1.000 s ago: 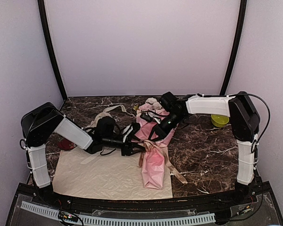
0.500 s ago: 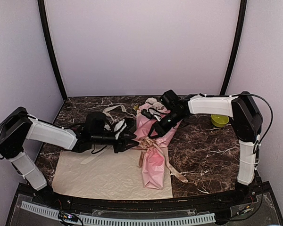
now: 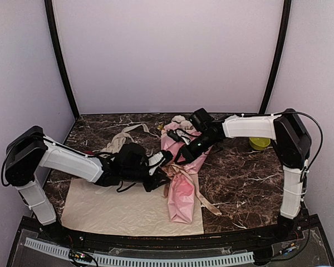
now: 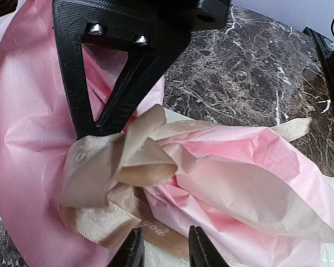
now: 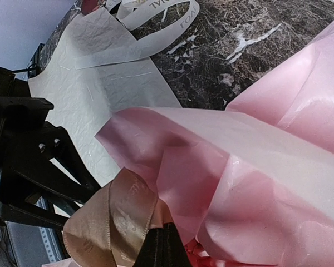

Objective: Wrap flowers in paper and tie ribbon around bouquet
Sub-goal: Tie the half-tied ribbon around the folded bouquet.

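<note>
Right gripper (image 5: 162, 240) clenches flat tan satin ribbon (image 4: 108, 167) on pink paper bouquet (image 3: 181, 192). Left gripper (image 4: 166, 248), at the knot's 9 o'clock: part open; whether it is moving cannot be told.

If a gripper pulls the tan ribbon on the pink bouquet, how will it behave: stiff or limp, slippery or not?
Probably limp: the ribbon crumples into soft folds at the bouquet, and its loose tail lies flat on the table. Its sheen suggests satin, so it may slip through a loose pinch. Thin and narrow, it is likely very light.
</note>
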Controlling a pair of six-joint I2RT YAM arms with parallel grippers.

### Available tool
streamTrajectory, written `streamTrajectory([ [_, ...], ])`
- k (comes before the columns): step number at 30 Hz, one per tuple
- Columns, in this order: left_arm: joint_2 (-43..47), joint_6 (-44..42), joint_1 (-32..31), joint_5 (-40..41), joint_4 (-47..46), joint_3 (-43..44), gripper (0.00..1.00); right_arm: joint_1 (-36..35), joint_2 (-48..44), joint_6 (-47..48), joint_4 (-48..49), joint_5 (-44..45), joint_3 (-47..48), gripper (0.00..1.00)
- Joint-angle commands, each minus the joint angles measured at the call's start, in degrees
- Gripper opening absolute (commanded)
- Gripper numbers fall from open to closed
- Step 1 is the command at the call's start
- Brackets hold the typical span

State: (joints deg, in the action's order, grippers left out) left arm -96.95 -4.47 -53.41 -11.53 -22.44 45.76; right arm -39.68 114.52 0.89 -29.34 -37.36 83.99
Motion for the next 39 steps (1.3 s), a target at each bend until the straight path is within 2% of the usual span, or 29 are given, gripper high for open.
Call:
streamTrajectory([
  [1,-2.7,-0.9,-1.1,5.4,4.6,6.2,0.30,-0.6,-2.6,-0.9,2.4,0.6,-1.2,0.00],
  [5,-4.7,-2.2,-1.2,3.9,4.9,7.6,0.34,-0.8,-2.2,-0.9,2.1,0.4,-0.2,0.00],
  [12,-6.9,-5.6,-2.3,9.6,6.4,9.8,0.37,-0.9,-1.4,-0.4,1.2,0.3,0.7,0.00],
  [17,-7.0,-5.3,-2.3,9.9,4.0,9.3,0.41,-1.0,-1.5,-0.3,1.1,0.3,0.5,0.00],
  [39,-5.2,-0.8,-2.3,9.7,0.2,8.5,0.43,-1.7,-0.9,0.4,0.4,0.2,0.3,0.00],
])
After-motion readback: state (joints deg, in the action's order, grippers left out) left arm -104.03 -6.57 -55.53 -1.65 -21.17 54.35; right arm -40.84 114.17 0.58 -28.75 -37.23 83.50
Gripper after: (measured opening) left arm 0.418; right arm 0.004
